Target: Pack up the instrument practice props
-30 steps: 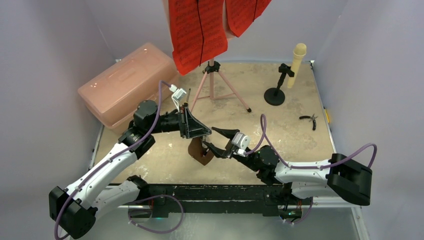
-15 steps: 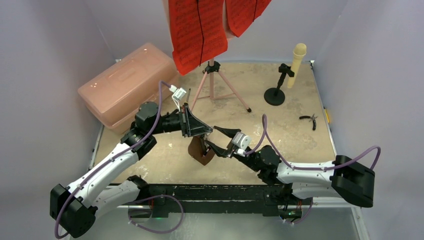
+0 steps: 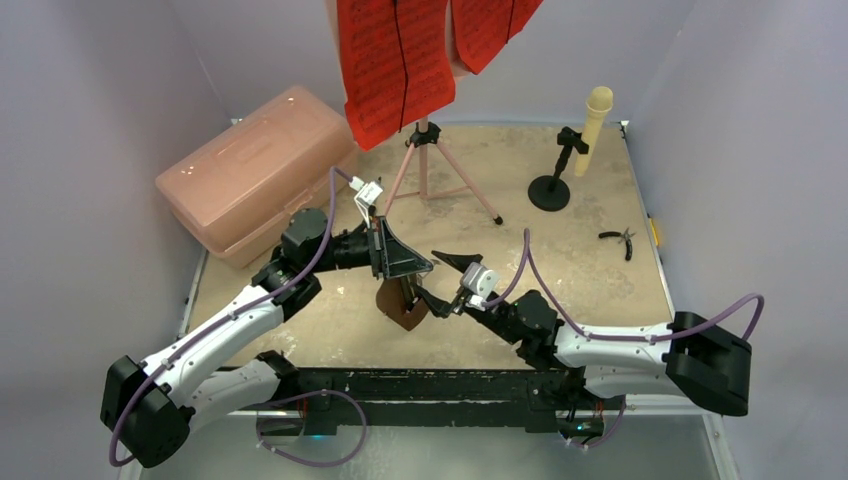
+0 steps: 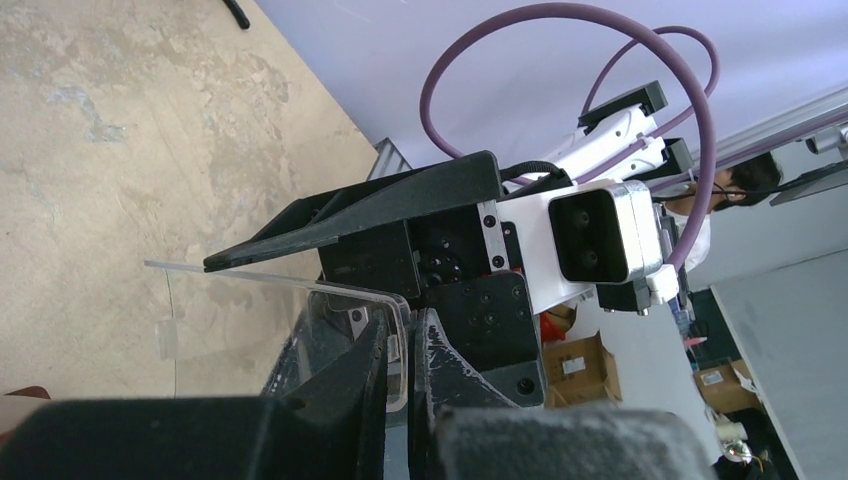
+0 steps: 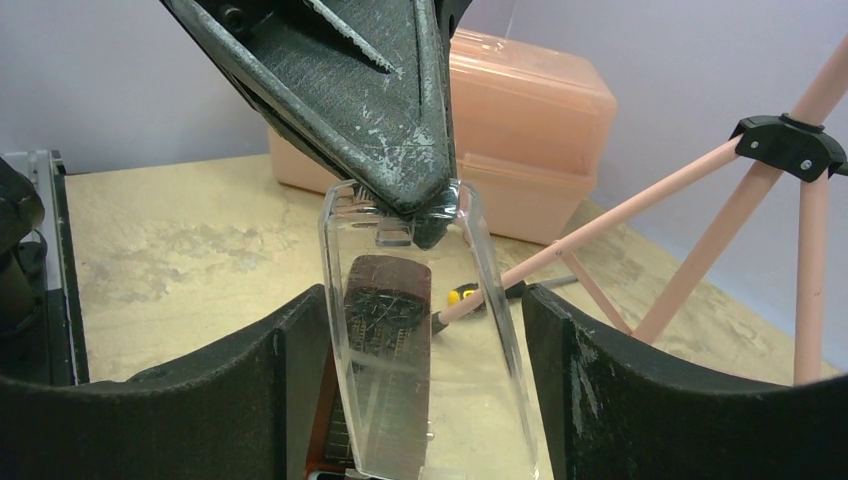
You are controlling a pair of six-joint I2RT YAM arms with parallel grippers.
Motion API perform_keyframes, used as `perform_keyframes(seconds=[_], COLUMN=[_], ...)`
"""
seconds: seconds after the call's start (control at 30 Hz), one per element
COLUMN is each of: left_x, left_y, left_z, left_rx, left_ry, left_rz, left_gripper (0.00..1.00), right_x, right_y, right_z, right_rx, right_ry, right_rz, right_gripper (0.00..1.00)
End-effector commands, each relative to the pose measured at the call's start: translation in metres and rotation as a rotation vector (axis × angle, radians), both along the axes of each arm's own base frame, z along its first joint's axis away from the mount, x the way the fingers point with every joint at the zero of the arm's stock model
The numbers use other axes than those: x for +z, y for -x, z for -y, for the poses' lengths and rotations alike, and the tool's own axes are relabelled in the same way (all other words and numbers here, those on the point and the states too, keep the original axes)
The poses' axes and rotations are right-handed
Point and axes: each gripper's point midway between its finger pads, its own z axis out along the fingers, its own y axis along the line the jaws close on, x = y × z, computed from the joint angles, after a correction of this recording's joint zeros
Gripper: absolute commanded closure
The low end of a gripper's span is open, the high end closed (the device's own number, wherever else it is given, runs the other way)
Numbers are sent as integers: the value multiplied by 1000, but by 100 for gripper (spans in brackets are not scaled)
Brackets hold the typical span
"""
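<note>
Brown pyramid metronome (image 3: 398, 308) sits in the middle of the rough tan table (image 3: 580, 270), near the front edge. Its see-through plastic cover (image 5: 465, 330), smooth with round corners, stands up over the dark brown face. The left gripper (image 5: 410, 215) is squeezed tight on the cover's thin top edge. The right gripper (image 3: 437, 280) is wide open, with one scratched black finger (image 5: 620, 400) on each side of the cover. Farther back stand the pink tripod music stand (image 3: 425, 165), the red sheet-music pages (image 3: 395, 70) and the cream stick microphone (image 3: 597, 115).

The brown metronome (image 3: 401, 308) has a glossy clear plastic cover (image 5: 470, 340); the table (image 3: 585, 285) looks rough, matt.
</note>
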Motion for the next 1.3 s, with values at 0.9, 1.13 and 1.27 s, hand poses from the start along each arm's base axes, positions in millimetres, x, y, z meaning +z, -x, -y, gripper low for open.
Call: perform_keyframes(seconds=[0.9,1.13,1.27], left_x=[-9,-8,-4], left_y=[-16,-22,-32], left_z=[3,-7,-23], left_rx=[61,122,211], left_ry=[-68,-156,-249], left_rz=[16,60,129], left_gripper=[100,80,61], right_x=[18,16,15], right_y=[-10,-6,-2], right_z=[6,2,0], right_rx=[-70,-37,-15], right_ry=[34,26,6], right_rz=[29,-6,-24], right_gripper=[43,59,62])
